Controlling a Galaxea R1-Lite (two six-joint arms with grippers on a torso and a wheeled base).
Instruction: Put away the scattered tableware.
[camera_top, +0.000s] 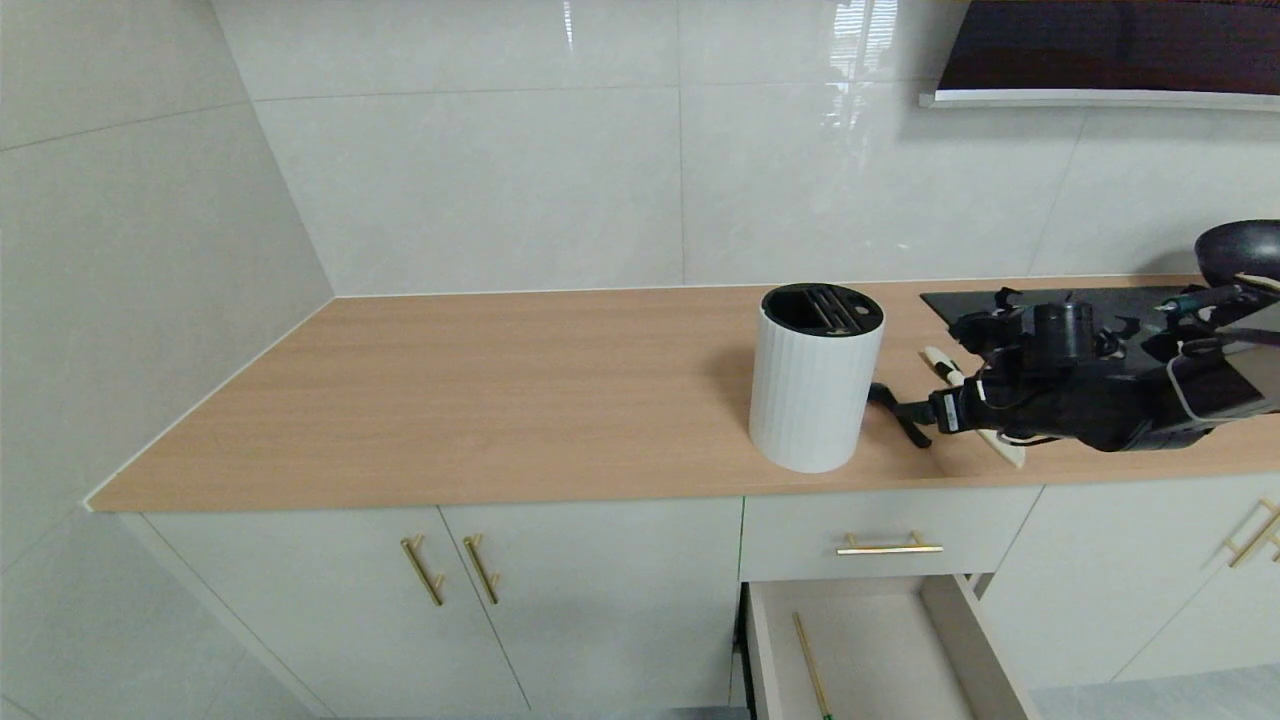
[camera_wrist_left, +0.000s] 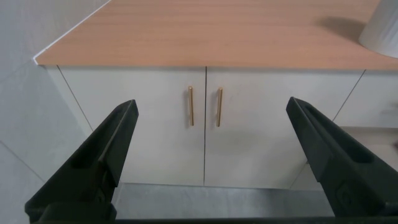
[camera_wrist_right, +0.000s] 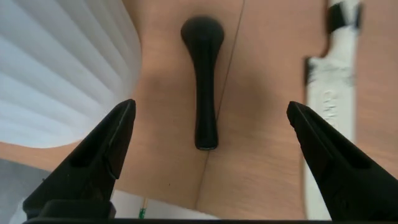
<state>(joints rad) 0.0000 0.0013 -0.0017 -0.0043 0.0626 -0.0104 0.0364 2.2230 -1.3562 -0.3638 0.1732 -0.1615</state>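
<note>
A black utensil with a rounded end (camera_wrist_right: 200, 81) lies on the wooden counter (camera_top: 500, 400) between a white ribbed holder (camera_top: 815, 385) and a white knife with a black band (camera_wrist_right: 333, 93). My right gripper (camera_wrist_right: 208, 168) hovers open just above the black utensil, its fingers on either side of the handle end. From the head camera the right gripper (camera_top: 905, 420) sits close to the holder's right side, and the white knife (camera_top: 942, 364) lies just beyond it. My left gripper (camera_wrist_left: 211, 162) is open and holds nothing, low down in front of the cabinet doors.
A black hob (camera_top: 1050, 300) with a dark pan (camera_top: 1240, 250) fills the counter's right end. Below the counter an open drawer (camera_top: 950, 640) holds a thin chopstick (camera_top: 810, 665). Cabinet doors with gold handles (camera_wrist_left: 204, 107) face the left gripper.
</note>
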